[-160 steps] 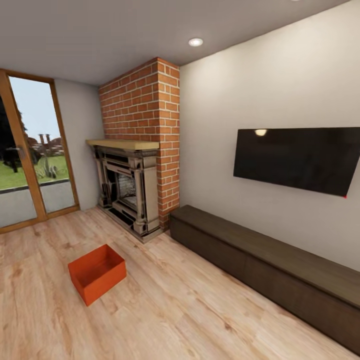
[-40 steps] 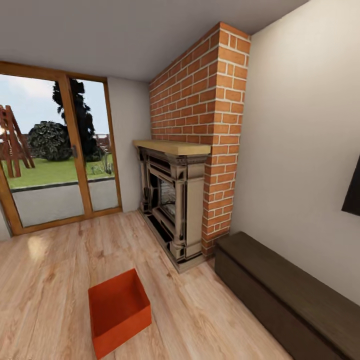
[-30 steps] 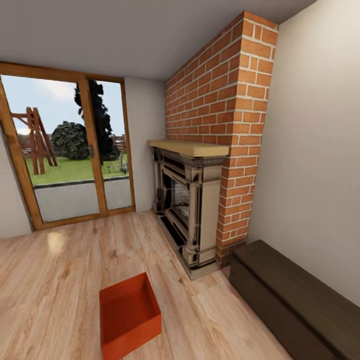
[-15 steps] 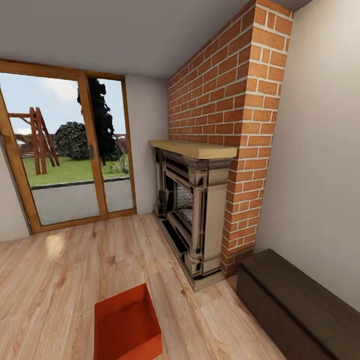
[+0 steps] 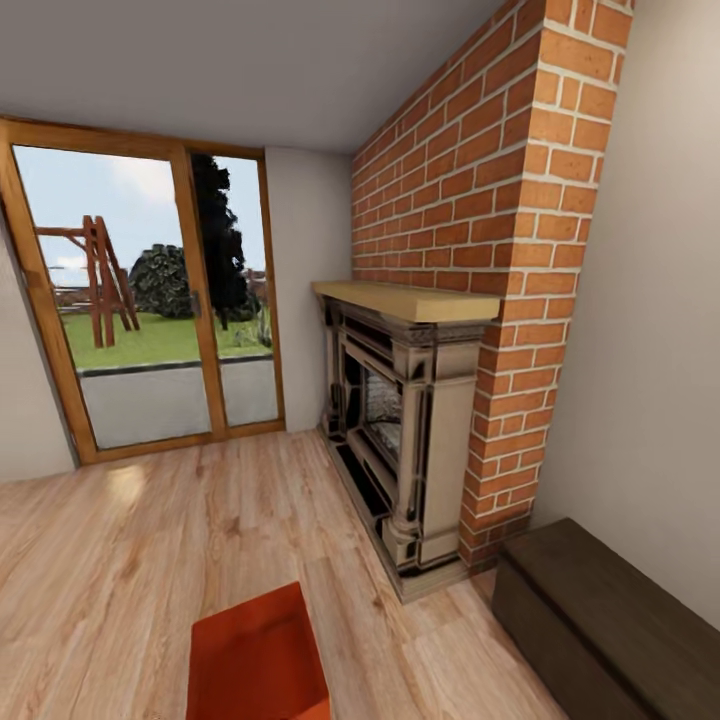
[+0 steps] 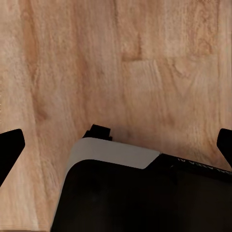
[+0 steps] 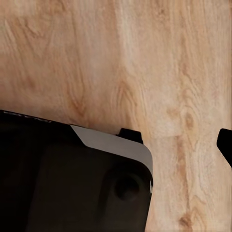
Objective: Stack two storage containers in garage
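One orange-red storage container (image 5: 256,658) sits on the light wood-plank floor (image 5: 150,540) of the living room, at the bottom of the head view and partly cut off by the frame edge. It is open-topped and looks empty. In the left wrist view my left gripper (image 6: 117,145) hangs open over the planks, with dark fingertips (image 6: 9,145) at both sides of the picture. My right gripper (image 7: 116,145) also looks open, with one fingertip (image 7: 225,143) showing at the edge. Neither holds anything. The garage is out of view.
A brick-and-stone fireplace (image 5: 405,420) stands ahead on the right, and a long dark wooden cabinet (image 5: 610,620) runs along the right wall. Wood-framed glass doors (image 5: 150,310) are at the far left. My dark base (image 6: 140,193) shows under both wrists.
The whole view has shifted as I moved closer. The fireplace looms larger and the container now sits lower, at the bottom edge. The container itself has not moved.
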Controlling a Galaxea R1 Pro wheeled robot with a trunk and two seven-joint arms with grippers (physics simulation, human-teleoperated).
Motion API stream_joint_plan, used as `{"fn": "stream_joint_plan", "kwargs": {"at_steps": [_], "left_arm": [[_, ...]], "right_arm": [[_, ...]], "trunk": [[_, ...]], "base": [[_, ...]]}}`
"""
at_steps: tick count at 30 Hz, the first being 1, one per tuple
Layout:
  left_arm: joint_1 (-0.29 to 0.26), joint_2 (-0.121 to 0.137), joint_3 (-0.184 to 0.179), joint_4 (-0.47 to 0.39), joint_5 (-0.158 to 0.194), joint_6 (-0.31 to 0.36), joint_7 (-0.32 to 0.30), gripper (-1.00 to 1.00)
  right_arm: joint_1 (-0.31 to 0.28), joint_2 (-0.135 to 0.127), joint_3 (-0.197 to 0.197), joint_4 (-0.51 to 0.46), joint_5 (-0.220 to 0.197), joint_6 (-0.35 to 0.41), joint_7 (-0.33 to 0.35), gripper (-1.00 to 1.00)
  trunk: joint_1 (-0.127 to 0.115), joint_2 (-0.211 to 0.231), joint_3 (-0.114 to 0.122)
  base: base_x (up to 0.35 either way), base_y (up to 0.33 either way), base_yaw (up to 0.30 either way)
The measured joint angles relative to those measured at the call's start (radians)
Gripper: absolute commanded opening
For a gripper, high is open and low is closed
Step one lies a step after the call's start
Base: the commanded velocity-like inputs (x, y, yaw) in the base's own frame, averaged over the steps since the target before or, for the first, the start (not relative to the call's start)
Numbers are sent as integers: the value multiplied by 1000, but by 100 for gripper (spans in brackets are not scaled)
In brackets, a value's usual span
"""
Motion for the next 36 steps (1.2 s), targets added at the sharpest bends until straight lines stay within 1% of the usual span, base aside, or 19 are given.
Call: {"fn": "stream_joint_plan", "kwargs": {"at_steps": [5,7,8,10,12,16,27,36], "left_arm": [[0,1,1,0,1,1,0,100],[0,1,13,0,2,1,1,100],[0,1,22,0,2,1,1,100],[0,3,61,0,4,2,1,100],[0,3,91,0,5,1,1,100],[0,3,112,0,6,3,1,100],[0,0,117,0,6,1,1,100],[0,2,117,0,6,1,1,100]], "right_arm": [[0,1,1,0,-1,2,0,100],[0,1,-1,0,-2,2,-1,100],[0,1,-2,0,-3,1,-1,100],[0,1,-5,0,-6,1,-1,100],[0,1,-6,0,-5,0,-1,100],[0,1,-1,0,0,0,-1,100],[0,1,2,0,3,1,0,100],[0,-2,1,0,1,-3,5,100]], "trunk": [[0,0,0],[0,0,0],[0,0,0],[0,0,0],[0,0,0],[0,0,0],[0,0,0],[0,0,0]], "base": [[3,-1,269],[0,0,270],[0,0,273],[0,0,275],[0,0,277],[0,0,283],[1,0,285],[177,-121,62]]}}
